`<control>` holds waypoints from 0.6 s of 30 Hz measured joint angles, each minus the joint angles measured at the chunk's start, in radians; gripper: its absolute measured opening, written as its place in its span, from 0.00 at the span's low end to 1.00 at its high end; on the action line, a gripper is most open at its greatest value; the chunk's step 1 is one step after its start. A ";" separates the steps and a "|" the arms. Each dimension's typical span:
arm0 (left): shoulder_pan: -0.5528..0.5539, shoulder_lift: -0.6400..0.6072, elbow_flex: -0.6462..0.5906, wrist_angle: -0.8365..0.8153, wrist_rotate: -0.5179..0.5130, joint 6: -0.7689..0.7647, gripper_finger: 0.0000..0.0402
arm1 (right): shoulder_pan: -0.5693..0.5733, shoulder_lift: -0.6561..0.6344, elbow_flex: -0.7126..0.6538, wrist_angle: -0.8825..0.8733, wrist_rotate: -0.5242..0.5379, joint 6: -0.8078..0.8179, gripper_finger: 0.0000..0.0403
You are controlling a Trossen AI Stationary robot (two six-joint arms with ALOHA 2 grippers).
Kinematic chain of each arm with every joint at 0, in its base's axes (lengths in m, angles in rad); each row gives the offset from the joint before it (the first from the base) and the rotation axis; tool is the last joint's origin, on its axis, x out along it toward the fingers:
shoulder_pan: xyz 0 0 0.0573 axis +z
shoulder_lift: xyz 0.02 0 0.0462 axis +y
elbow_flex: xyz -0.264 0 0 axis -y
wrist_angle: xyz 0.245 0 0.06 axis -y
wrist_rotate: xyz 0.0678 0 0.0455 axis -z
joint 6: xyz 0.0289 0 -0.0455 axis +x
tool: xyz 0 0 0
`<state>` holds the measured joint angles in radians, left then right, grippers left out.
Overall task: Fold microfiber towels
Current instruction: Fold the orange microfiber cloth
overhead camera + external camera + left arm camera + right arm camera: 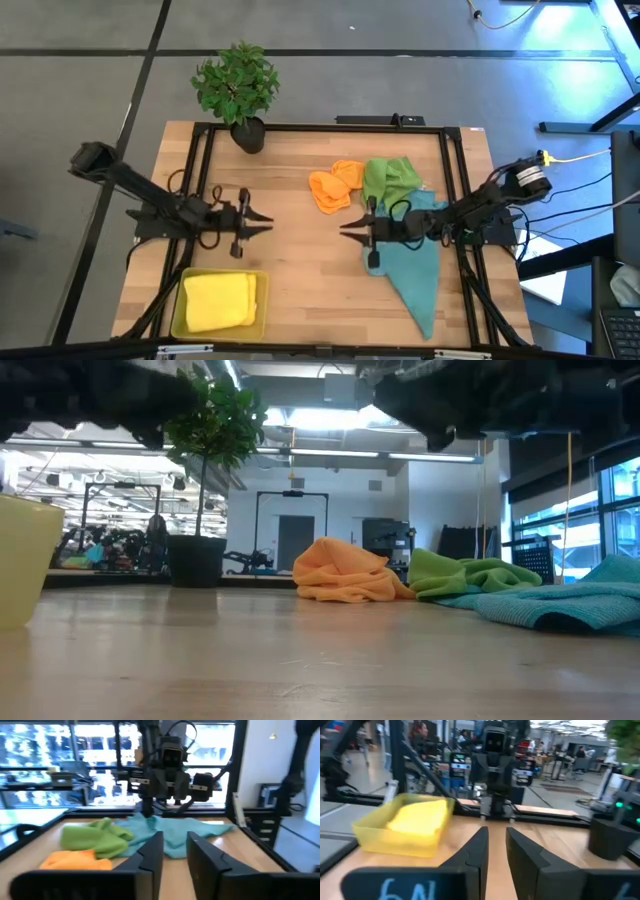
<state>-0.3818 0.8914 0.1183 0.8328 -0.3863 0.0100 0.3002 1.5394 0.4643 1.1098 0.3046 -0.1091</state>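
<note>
A teal towel (415, 270) lies spread on the table's right side, its near end running to a point. A crumpled green towel (388, 180) lies against its far edge, and a crumpled orange towel (333, 187) lies left of the green one. A folded yellow towel (218, 298) lies in a yellow tray (178, 312) at the near left. My right gripper (343, 228) hovers level over the teal towel's left edge, pointing left, slightly open and empty (496, 845). My left gripper (270, 222) faces it from the table's middle left, also slightly open and empty (175, 852).
A potted plant (247, 133) stands at the far edge, left of centre. A black frame (452, 190) runs round the tabletop. Bare wood (300, 280) lies between the two grippers and toward the near edge. The tray (20, 560) shows at the low view's left.
</note>
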 joint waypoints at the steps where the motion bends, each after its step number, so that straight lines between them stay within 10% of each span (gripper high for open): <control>1: 0.009 -0.018 -0.019 0.000 -0.001 -0.002 0.14 | -0.012 -0.002 -0.007 0.002 0.000 0.000 0.17; 18: 0.116 -0.049 -0.109 0.080 -0.034 -0.019 0.02 | -0.244 -0.003 -0.020 0.077 -0.293 0.065 0.17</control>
<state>-0.2660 0.8424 0.0089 0.9124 -0.4202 -0.0089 0.0560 1.5362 0.4438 1.1869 0.0115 -0.0439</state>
